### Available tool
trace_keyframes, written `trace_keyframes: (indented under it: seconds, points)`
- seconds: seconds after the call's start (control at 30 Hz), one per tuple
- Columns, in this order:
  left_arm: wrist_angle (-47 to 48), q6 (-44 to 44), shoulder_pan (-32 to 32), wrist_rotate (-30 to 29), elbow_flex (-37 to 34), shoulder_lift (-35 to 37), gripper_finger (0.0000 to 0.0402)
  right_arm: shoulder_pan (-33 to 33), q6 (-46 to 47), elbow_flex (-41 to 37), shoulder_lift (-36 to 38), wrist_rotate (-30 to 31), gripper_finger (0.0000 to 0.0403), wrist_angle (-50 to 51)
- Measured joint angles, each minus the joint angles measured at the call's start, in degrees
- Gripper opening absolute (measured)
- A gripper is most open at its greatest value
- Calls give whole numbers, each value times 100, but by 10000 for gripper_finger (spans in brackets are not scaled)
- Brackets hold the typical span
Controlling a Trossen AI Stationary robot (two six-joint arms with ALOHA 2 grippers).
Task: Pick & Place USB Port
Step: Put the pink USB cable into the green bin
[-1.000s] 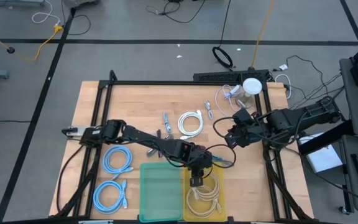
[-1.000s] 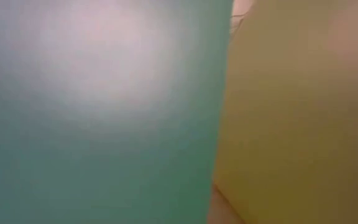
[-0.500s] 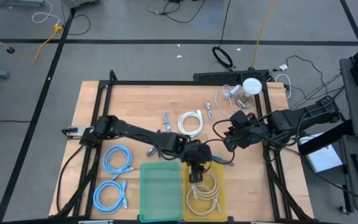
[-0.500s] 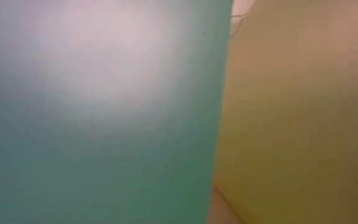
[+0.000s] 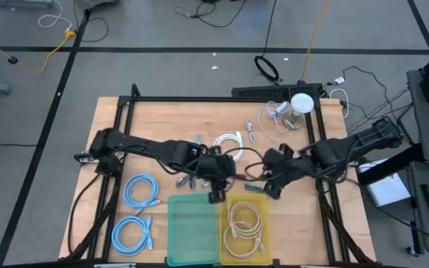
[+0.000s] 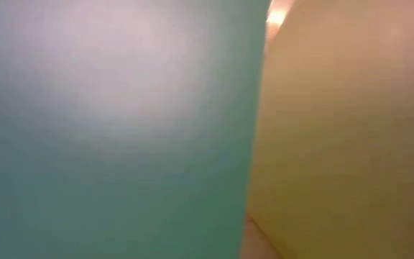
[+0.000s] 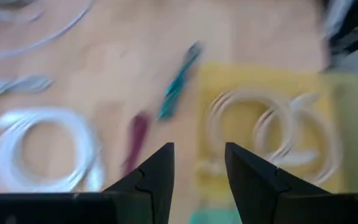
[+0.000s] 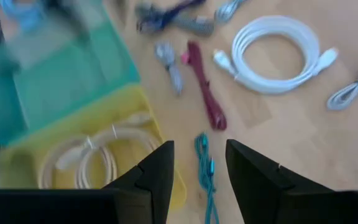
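Several coiled cables lie on the wooden table. A teal cable (image 8: 204, 165) lies by the yellow tray's far rim (image 5: 254, 188), with a dark red cable (image 8: 207, 87) and a white coil (image 8: 278, 53) beyond it. Beige cables (image 5: 244, 227) lie inside the yellow tray (image 5: 265, 238). My left gripper (image 5: 216, 195) is open and empty over the far rim where the green tray (image 5: 192, 227) and the yellow tray meet; its wrist view (image 7: 199, 168) shows the teal cable (image 7: 179, 81) ahead. My right gripper (image 8: 199, 168) (image 5: 268, 190) is open and empty well above the teal cable, right of the left gripper.
Two blue coils (image 5: 140, 190) (image 5: 132, 234) lie at the near left. Small grey cables (image 5: 198, 143) and a white round object (image 5: 302, 103) lie farther back. The trays' walls (image 6: 113, 129) (image 6: 343, 129) fill the low view. A black frame (image 5: 222, 99) edges the table.
My left gripper has gone from over the yellow tray up and toward the far-left, to the trays' far rim. My right gripper has gone toward the left and near edges, about level, toward the teal cable.
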State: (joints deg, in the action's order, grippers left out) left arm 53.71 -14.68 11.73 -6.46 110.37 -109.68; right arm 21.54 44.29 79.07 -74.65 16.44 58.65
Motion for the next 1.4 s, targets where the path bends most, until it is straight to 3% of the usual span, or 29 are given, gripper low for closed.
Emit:
trace_keyframes:
  seconds: [0.27,0.5,0.87,1.0,1.17,1.4]
  points:
    - [1511,-265,-9,-939,-2,316,145,-68,-565,-7,-892,-309,137,186]
    - [1599,-501,-9,-1062,-213,316,145,-414,-956,-7,-1252,-308,137,95]
    - [1637,-973,-141,-1053,-1712,314,145,-897,-1213,-445,-1176,-440,137,-439]
    - [1465,-1410,-153,-1012,-2384,422,145,-1148,-1568,-777,-1176,-496,137,-1388]
    - [1025,-1928,-153,-969,-3113,1042,145,-1802,-1821,-1237,-1208,-943,137,-2578]
    - [311,-2776,-112,-1043,-4021,2610,145,-2485,-2291,-1375,-1414,-1714,137,-3277]
